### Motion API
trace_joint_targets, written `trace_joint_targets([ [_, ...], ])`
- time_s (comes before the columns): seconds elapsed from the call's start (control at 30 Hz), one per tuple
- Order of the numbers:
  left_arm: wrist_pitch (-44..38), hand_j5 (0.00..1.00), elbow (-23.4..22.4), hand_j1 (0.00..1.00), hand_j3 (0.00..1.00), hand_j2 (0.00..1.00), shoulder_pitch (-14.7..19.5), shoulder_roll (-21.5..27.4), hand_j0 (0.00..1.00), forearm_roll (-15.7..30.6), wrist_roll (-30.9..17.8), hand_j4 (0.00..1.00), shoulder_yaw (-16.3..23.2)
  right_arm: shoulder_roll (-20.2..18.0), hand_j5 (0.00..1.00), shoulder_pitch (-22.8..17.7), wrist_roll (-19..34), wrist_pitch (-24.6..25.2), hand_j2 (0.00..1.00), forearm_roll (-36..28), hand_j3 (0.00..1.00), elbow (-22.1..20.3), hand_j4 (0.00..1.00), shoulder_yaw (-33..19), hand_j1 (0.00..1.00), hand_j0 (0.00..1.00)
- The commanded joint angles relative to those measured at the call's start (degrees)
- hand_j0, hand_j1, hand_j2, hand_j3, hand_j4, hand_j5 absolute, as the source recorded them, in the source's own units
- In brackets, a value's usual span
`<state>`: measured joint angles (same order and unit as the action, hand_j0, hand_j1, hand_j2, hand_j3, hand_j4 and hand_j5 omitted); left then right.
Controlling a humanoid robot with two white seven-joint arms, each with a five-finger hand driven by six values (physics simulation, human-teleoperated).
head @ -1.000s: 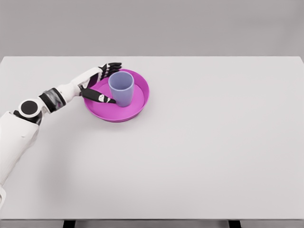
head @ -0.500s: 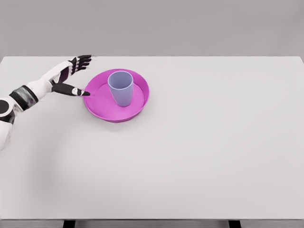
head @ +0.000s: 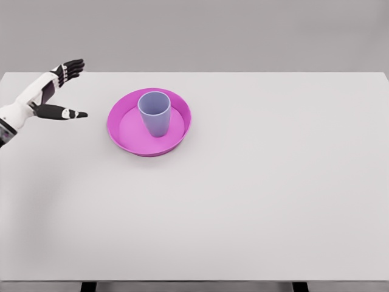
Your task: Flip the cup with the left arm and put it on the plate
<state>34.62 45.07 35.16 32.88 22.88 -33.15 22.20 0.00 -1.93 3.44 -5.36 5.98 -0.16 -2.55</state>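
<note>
The cup (head: 154, 113) stands upright, mouth up, on the plate (head: 123, 131), well apart from the left hand (head: 45, 97), whose fingers (head: 72, 66) are spread and empty. It looks light, rigid and smooth; grip its side wall mid-height.

No text, label, brand, number or sign can be read on anything in the head view
</note>
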Motion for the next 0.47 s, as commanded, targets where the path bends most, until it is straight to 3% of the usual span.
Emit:
trace_joint_targets([
  [0.0,0.38,1.00,0.37,1.00,1.00,1.00,-0.09,1.30,1.00,0.59,0.01,1.00,-0.22,0.00,1.00,0.00,-0.01,0.00,1.00,0.00,1.00,-0.01,1.00,0.00,1.00,1.00],
  [0.43,0.38,1.00,1.68,1.00,1.00,1.00,-0.70,2.01,1.00,0.42,0.28,1.00,-0.14,0.00,1.00,0.00,-0.01,0.00,1.00,0.00,1.00,-0.01,1.00,0.00,1.00,1.00],
])
